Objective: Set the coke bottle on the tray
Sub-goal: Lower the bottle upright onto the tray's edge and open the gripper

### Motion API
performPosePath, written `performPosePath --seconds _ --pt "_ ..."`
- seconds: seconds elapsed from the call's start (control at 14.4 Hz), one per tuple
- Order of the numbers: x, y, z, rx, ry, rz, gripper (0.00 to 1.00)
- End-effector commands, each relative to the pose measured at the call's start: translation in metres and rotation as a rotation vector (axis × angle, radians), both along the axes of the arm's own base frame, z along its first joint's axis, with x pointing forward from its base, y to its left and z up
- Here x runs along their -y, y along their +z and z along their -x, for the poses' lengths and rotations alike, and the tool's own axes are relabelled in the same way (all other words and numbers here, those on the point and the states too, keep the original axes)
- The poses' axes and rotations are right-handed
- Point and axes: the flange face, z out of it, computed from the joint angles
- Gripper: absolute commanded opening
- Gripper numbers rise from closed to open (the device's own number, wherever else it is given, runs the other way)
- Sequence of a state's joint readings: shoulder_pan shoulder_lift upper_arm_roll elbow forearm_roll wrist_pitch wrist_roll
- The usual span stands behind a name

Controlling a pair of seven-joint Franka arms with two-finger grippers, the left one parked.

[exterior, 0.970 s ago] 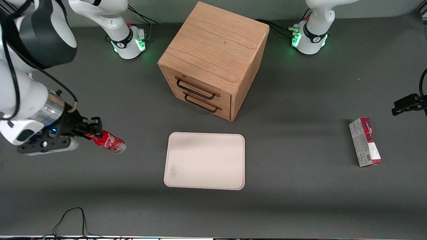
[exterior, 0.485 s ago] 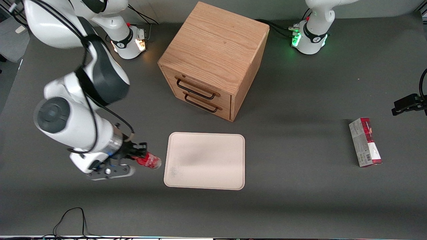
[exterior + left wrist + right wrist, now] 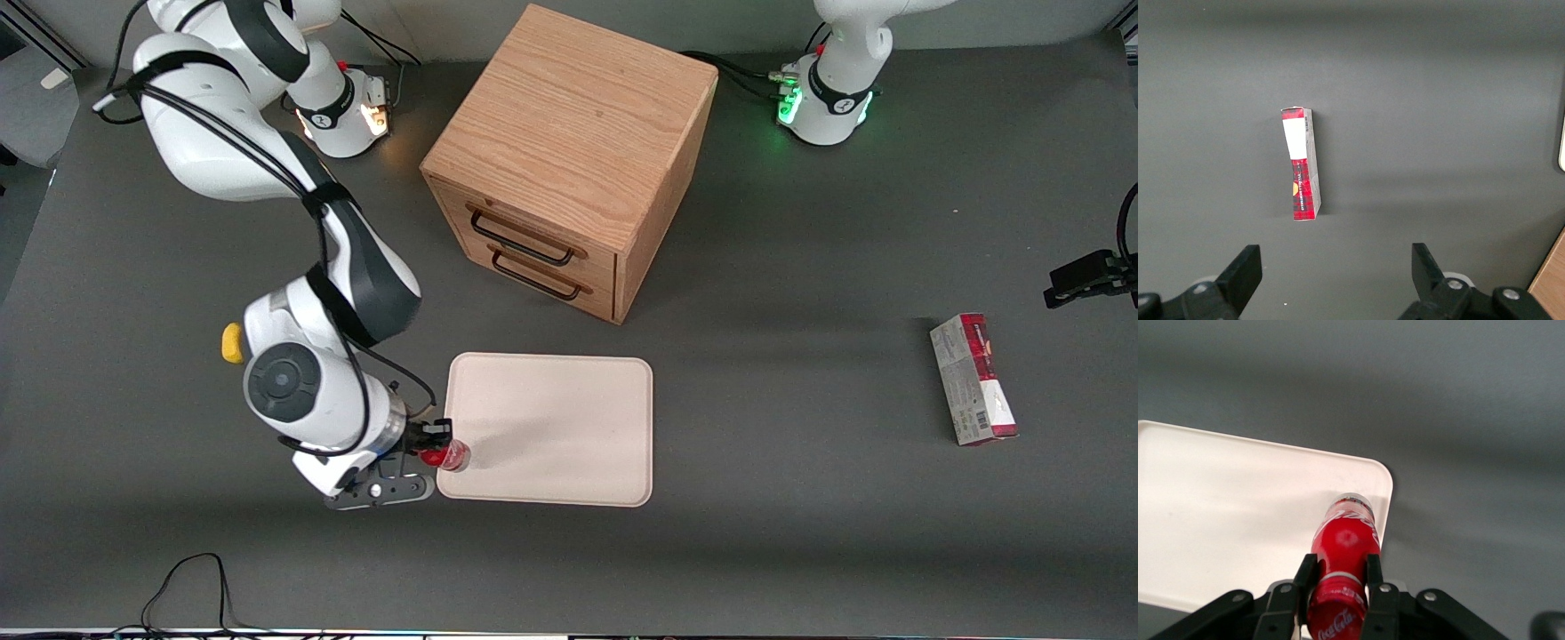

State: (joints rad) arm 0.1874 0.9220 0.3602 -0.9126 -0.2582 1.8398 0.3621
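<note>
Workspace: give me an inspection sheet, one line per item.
Surface: dark grey table.
Job's things: bottle held over the tray corner nearest the working arm; whether it touches the tray cannot be told.
Clutter: wooden drawer unit, both drawers shut; carton toward the parked arm's end; yellow lump beside the working arm.
Grippers: gripper at the tray's edge, jaws shut on the bottle's neck.
Cables: black loop at the table's near edge; cables by the arm bases.
Surroundings: pale wall behind; floor past the table's left edge.
</note>
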Motion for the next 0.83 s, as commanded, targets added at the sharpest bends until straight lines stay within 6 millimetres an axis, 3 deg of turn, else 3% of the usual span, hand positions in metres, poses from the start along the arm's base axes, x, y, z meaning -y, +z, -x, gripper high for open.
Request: performPosePath --seconds 0.0,0.21,0.28,0.35,0.42,0.62,0.76 --pt "-0.011 -0.018 -0.006 0.042 -0.01 0.01 0.0" --pt "-0.01 -0.031 -0.006 0.051 -0.004 0.017 0.0" --pt "-0.009 -0.03 -0.007 0.055 -0.008 0.017 0.11" --pt "-0.011 -0.032 -0.006 0.054 -0.003 0.02 0.89" --pt "-0.012 -0.035 -0.005 0.065 -0.009 0.029 1.0" --pt "-0.014 -0.035 -0.003 0.095 -0.028 0.065 1.0" --pt "-0.014 -0.023 -0.002 0.108 -0.023 0.064 1.0"
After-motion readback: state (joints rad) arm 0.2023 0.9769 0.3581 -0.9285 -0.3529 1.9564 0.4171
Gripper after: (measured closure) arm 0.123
